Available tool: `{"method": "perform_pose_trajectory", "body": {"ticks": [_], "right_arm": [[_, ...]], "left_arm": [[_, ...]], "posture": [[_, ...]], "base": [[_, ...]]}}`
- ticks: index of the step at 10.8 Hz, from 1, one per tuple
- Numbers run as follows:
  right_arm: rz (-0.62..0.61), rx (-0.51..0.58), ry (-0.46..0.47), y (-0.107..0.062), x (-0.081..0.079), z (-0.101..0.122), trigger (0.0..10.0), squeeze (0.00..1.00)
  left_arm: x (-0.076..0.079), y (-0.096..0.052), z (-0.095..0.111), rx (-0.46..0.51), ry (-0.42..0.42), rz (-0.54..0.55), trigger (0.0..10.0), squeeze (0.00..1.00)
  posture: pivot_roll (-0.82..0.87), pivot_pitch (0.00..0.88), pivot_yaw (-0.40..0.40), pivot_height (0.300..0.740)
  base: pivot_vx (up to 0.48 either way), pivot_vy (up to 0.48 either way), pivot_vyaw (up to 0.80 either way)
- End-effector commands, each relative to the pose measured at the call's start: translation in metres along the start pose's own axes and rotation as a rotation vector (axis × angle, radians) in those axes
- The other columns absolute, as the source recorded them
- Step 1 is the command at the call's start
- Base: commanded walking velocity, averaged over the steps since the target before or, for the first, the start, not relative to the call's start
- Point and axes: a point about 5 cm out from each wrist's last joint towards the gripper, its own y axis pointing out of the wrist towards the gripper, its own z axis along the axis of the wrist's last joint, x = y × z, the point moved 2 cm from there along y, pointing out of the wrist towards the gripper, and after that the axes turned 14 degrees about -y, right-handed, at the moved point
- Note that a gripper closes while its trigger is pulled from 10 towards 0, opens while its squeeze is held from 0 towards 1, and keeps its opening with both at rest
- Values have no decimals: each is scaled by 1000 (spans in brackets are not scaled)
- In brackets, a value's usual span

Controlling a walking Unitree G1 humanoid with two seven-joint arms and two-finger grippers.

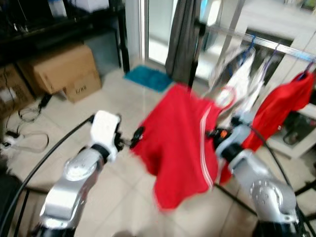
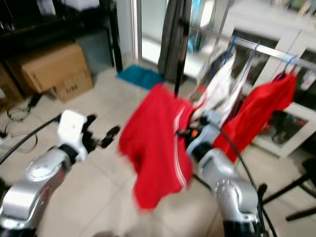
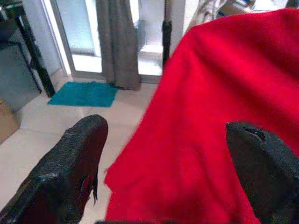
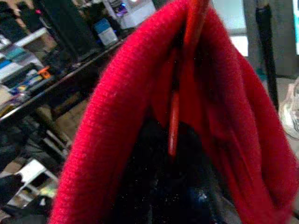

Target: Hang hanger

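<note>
Tiled floor (image 1: 123, 98); right pincer (image 1: 217, 132) holds soft red garment (image 1: 177, 148)

left gripper (image 3: 163, 172) spread — both arms raised

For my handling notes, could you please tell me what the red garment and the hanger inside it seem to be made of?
The red garment looks like soft matte knit fabric: visible weave, limp folds. The thin red hanger inside it looks like smooth plastic or coated wire; blur leaves that open.

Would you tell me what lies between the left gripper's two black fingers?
In the left wrist view, the red garment hangs just ahead of the gap between the spread fingers of the left gripper; whether it touches them is unclear.
</note>
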Motion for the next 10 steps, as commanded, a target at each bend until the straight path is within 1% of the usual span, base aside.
{"method": "perform_pose_trajectory", "body": {"ticks": [1,2,3,4,5,6,7,8,9,10], "right_arm": [[-37,38,-32,5,1,10,10000,0],[-61,51,-55,11,-2,14,10000,0],[-87,67,-59,19,-5,19,10000,0],[-111,68,-78,27,-6,24,10000,0],[-123,72,-96,37,-10,28,10000,0],[-151,73,-109,48,-12,32,10000,0],[-176,88,-108,57,-14,38,10000,0],[-174,108,-91,61,-17,44,10000,0],[-145,125,-63,64,-22,48,10000,0],[-130,133,-57,66,-25,49,10000,0]], "left_arm": [[3,3,1,4,-17,-31,10000,0],[15,7,5,18,-74,-152,10000,1000],[28,9,5,0,-67,-270,10000,1000],[40,10,2,-40,-64,-372,10000,1000],[50,12,-3,-86,-45,-458,10000,1000],[58,14,-7,-126,-51,-533,10000,1000],[64,17,-6,-122,-82,-572,10000,612],[69,18,-7,-124,-104,-602,10000,239],[71,24,-9,-125,-102,-610,2824,0],[72,27,-9,-121,-99,-615,0,0]], "posture": [[-26,0,-28,740],[-30,0,-26,740],[-35,0,-26,740],[-42,0,-23,740],[-44,0,-24,740],[-44,0,-27,740],[-44,0,-29,740],[-41,0,-36,740],[-38,0,-44,740],[-37,0,-47,740]], "base": [[0,0,0],[0,0,0],[0,0,0],[0,0,0],[0,0,0],[0,0,0],[0,0,0],[0,0,0],[0,0,0],[0,0,0]]}}
